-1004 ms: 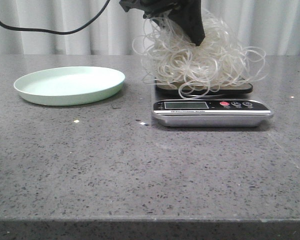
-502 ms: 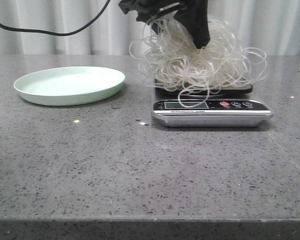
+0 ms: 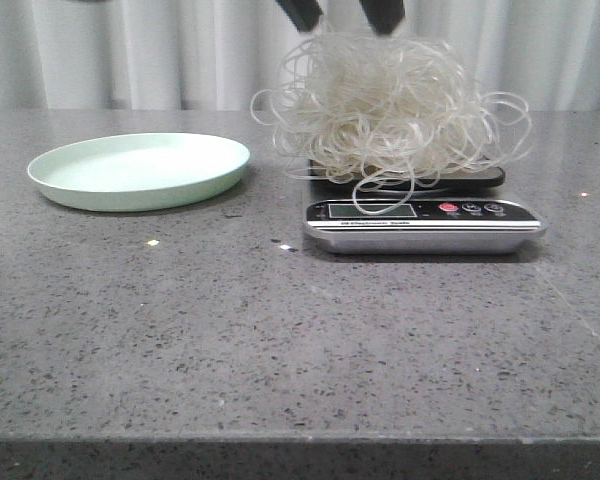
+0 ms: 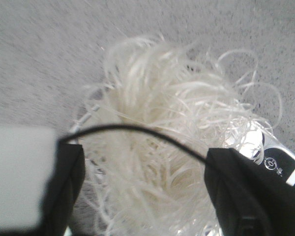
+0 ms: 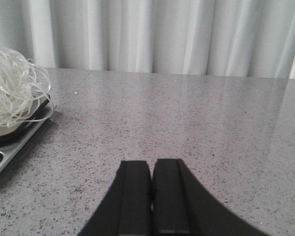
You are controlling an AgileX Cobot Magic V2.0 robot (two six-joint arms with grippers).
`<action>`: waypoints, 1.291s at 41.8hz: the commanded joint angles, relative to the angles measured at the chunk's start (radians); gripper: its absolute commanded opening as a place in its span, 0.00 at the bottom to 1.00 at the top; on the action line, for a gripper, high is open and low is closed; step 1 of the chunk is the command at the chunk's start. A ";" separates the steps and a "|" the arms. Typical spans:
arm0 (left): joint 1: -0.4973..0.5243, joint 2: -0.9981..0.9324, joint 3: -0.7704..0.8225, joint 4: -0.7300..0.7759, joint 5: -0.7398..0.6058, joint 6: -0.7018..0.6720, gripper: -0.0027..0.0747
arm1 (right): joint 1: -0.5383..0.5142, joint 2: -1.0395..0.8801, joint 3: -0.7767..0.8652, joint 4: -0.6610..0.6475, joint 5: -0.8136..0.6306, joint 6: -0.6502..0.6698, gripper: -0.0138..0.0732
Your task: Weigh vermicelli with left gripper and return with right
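The loose, fluffy tangle of thin whitish translucent vermicelli (image 3: 392, 110) sits heaped on the black weighing platform of the silver digital kitchen scale (image 3: 423, 222), which stands on the grey speckled stone table (image 3: 280, 330), well to the right of the pale mint-green round plate (image 3: 140, 170). Several loops spill past the platform edge, and 1 long loop droops in front of the scale's display.

The bundle looks very light, springy and easily deformed. Strands are likely to snag, trail or drop loose, and dry ones may snap under a hard squeeze. A pinch through the dense middle of the heap, from above, should gather the most strands; a grab at the outer loops would probably lift only a few.

The left gripper (image 4: 142, 191) hangs directly above the heap with its 2 black fingers spread wide, holding nothing; in the front view only its fingertips (image 3: 302, 12) show at the top edge. The right gripper (image 5: 152, 196) hovers low over bare table to the side of the scale, its fingers pressed together and empty.

The display reading is too small and partly veiled by the loop to make out. The platform is mostly hidden under the noodles, the left wrist view is blurred, and the right arm is absent from the front view.
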 commanded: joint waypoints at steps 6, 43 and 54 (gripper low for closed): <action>0.027 -0.148 -0.036 0.014 -0.003 -0.017 0.75 | -0.005 -0.017 -0.008 -0.008 -0.083 0.001 0.33; 0.474 -0.873 0.817 0.069 -0.433 -0.060 0.29 | -0.005 -0.017 -0.008 -0.008 -0.094 0.001 0.33; 0.493 -1.117 1.125 0.102 -0.578 -0.060 0.21 | -0.005 -0.017 -0.008 -0.008 -0.091 0.001 0.33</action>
